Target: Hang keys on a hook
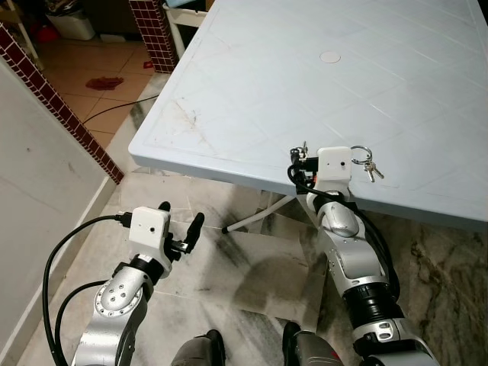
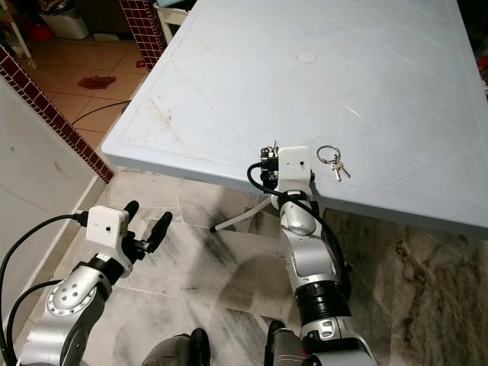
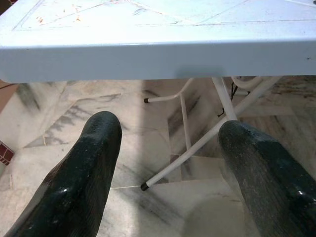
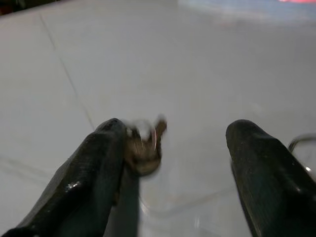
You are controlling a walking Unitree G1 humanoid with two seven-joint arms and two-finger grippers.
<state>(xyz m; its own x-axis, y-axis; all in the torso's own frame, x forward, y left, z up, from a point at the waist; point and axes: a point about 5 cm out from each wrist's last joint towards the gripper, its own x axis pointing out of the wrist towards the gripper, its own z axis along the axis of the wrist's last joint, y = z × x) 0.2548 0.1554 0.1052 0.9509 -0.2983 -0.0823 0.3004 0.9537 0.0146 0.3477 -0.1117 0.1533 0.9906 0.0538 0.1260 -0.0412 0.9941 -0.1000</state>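
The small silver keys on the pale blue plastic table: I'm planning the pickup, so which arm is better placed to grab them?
Right. The right gripper is over the pale blue plastic table edge, open, just beside the small silver keys on their ring. The left gripper hangs open over the marble floor.

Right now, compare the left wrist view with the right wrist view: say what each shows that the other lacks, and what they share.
Left wrist view: the pale blue plastic table seen edge-on, with its white metal legs and the marbled stone floor below, framed by the left gripper.
Right wrist view: the tabletop from above, part of a silver key ring lying beside the right gripper, and a blurred object by one finger that I cannot identify.
Shared: the same table, and each gripper open.
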